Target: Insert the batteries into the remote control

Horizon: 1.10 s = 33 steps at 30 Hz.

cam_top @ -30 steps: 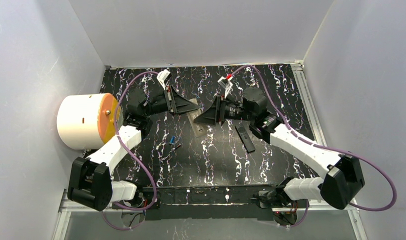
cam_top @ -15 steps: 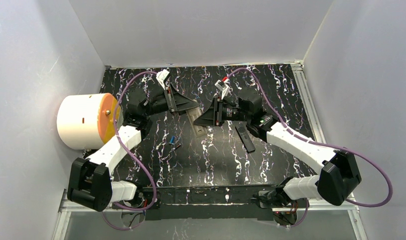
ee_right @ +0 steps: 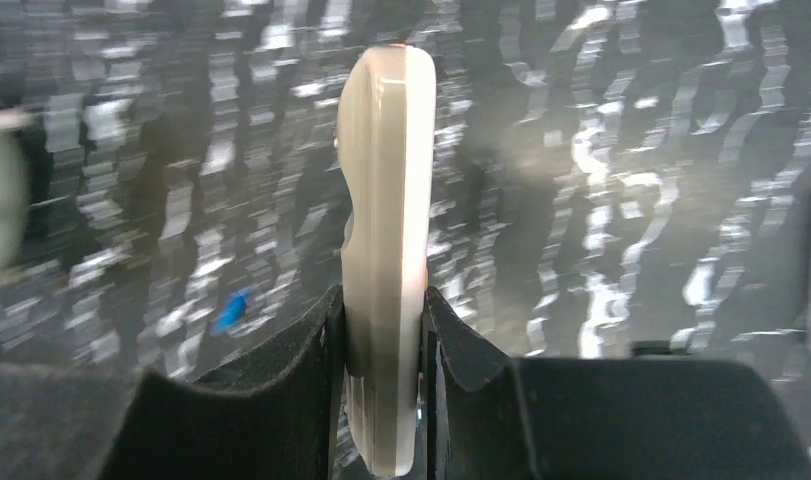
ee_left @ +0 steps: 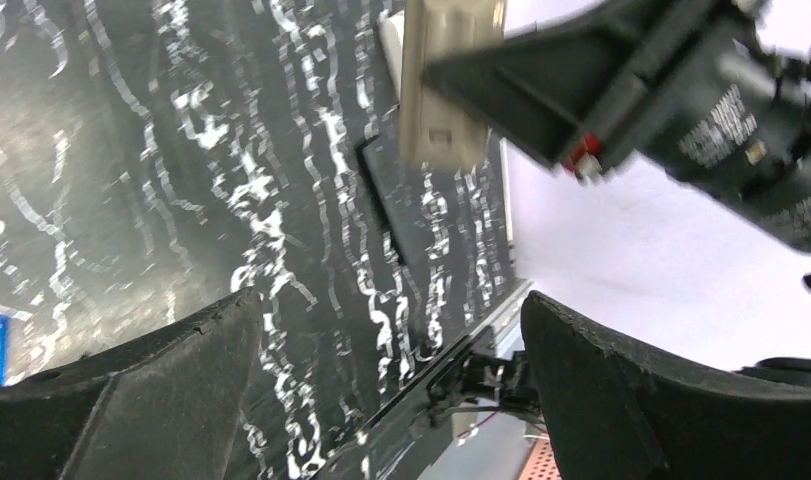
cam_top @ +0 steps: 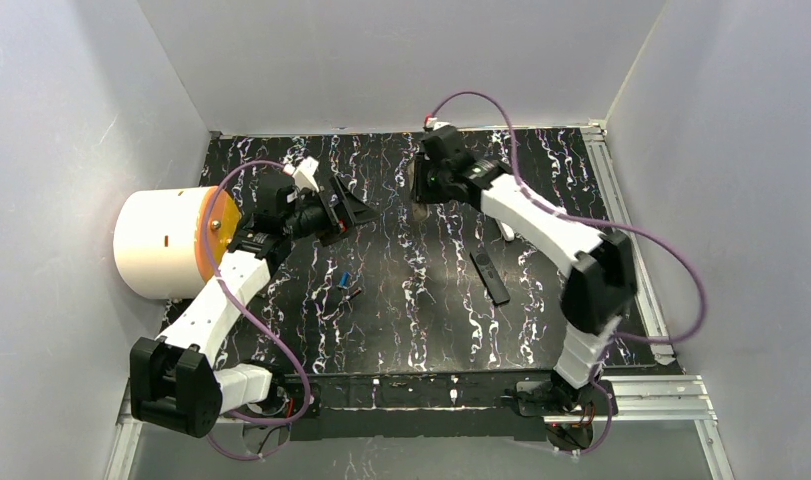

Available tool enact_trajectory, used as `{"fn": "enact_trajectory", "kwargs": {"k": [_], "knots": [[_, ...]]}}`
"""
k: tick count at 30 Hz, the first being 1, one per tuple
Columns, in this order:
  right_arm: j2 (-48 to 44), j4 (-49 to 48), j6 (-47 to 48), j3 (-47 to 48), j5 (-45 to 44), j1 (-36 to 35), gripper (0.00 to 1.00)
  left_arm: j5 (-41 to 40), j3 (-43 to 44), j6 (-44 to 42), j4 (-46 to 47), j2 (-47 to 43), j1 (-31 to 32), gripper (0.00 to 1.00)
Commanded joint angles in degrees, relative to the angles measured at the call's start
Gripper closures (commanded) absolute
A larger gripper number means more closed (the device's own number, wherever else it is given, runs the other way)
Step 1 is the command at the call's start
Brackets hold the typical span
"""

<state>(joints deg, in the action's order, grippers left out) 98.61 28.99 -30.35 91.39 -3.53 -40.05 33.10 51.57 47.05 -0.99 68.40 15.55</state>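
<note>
- The right tool (ee_right: 381,330) is clenched on the beige remote (ee_right: 386,200), held over the far desk (cam_top: 421,330).
- The left tool (ee_left: 391,340) gapes wide, holding nothing.
- The blue battery (cam_top: 344,279) and dark battery (cam_top: 354,294) lie mid-desk, just beside each other.

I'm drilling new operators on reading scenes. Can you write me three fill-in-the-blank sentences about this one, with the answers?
1. The beige remote is clamped by the ____ arm's jaws.
2. The left gripper has its jaws ____, with nothing between them.
3. The second remote, lying on the table, is ____ in colour.
Missing words: right, open, black.
</note>
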Motion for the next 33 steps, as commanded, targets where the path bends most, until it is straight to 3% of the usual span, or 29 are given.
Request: {"fn": "enact_trajectory", "kwargs": {"k": [1, 7, 13, 18, 30, 33], "knots": [[11.55, 16.25, 9.5, 9.82, -25.14, -0.1, 0.95, -2.52, 2.42, -8.39, -12.88, -1.04, -0.65, 0.01], [25.14, 23.28, 14.07, 19.31, -44.36, 0.0, 0.95, -1.7, 2.0, -10.95, -16.8, -1.7, -0.7, 0.01], [30.48, 24.38, 16.27, 22.17, -51.85, -0.1, 0.94, -0.93, 0.15, -10.31, -15.77, -2.53, -0.7, 0.01], [34.17, 24.43, 18.49, 23.12, -54.48, -0.08, 0.81, 0.29, -0.11, -9.61, -15.04, -1.71, -0.7, 0.01], [38.13, 22.88, 20.68, 22.79, -50.07, 0.85, 0.75, 0.21, 0.2, -10.38, -16.3, -1.78, -0.74, 0.02], [38.41, 23.34, 20.22, 22.54, -48.75, 0.82, 0.67, 0.12, 0.2, -10.57, -16.6, -1.71, -0.7, 0.02]]}}
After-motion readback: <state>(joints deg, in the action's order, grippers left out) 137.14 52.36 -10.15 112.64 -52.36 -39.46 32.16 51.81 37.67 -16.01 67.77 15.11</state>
